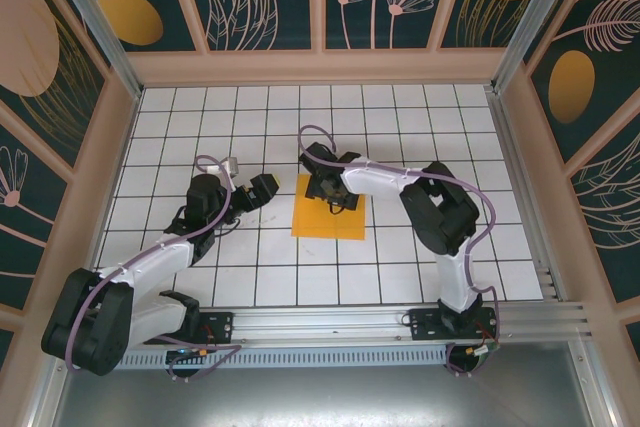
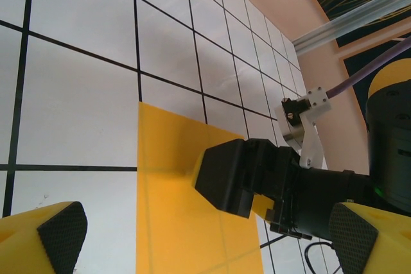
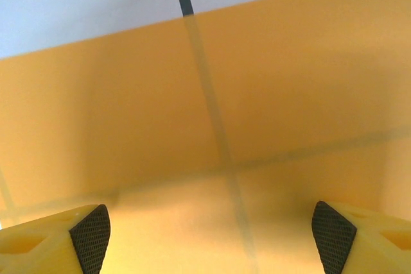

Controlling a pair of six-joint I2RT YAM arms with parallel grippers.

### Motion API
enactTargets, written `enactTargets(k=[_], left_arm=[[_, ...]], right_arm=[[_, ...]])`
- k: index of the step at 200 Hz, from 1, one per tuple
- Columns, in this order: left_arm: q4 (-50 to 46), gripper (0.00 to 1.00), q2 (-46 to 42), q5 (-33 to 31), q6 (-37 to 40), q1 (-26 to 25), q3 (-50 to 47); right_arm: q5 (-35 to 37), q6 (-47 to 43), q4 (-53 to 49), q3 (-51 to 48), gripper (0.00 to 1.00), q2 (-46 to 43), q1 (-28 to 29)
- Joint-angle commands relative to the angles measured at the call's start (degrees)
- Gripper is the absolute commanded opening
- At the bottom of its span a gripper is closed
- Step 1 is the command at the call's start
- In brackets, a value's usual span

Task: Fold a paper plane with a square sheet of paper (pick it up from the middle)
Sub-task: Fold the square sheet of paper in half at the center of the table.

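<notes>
top view: square sheet of paper [image 1: 328, 219] flat on desk [image 1: 420, 117], edges along the grid; right hand [image 1: 333, 194] over its far-middle, left hand [image 1: 256, 190] just beside its left edge.
left wrist: left hand [image 2: 205, 239] wide apart, empty; sheet straight ahead.
right wrist: right hand [image 3: 212, 242] apart, straddling sheet centre, close above; can't tell if touching.
your move: right arm is nearer. Go straight down and pinch mid-sheet.
</notes>
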Motion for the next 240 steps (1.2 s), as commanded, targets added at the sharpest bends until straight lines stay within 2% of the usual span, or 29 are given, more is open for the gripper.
enactTargets(k=[1, 14, 22, 34, 44, 62, 77, 130, 170, 240], left_arm=[[-1.04, 0.99, -0.18, 0.47, 1.18, -0.28, 1.62], [-1.02, 0.99, -0.3, 0.43, 1.27, -0.27, 1.53], [-0.97, 0.99, -0.35, 0.38, 1.27, -0.32, 1.38], [-0.8, 0.99, -0.43, 0.08, 1.44, -0.37, 1.18], [-1.08, 0.99, -0.53, -0.38, 1.78, -0.29, 1.1], [-2.2, 0.99, -0.79, -1.28, 2.5, -0.27, 1.4], [-2.23, 0.99, -0.71, -1.51, 2.68, -0.34, 1.32], [-2.7, 0.99, -0.81, -1.85, 2.93, -0.28, 1.17], [-3.06, 0.99, -1.13, -2.12, 3.11, -0.33, 1.08], [-3.5, 0.99, -1.16, -2.12, 3.2, -0.3, 1.02]], right_arm=[[4.35, -3.56, -4.75, 3.6, 0.87, -1.2, 1.18], [5.5, -7.82, -2.61, 3.14, 0.92, -2.64, 1.72], [5.68, -10.54, -0.72, 2.06, 0.99, -3.38, 2.07], [5.81, -14.38, 0.38, 1.31, 0.99, -3.64, 2.7], [6.64, -11.8, -3.88, 3.08, 0.99, -2.36, 2.19], [0.33, -12.17, -3.22, 2.93, 0.96, -1.07, 1.29], [0.96, -8.7, -4.42, 3.18, 0.97, -0.37, 1.33], [-0.87, -9.08, -5.61, 6.1, 0.99, 3.38, 1.74], [0.38, -6.77, -8.38, 7.75, 0.99, 6.0, 1.74], [-4.57, -7.58, -3.74, 0.7, 0.98, 7.69, 1.56]])
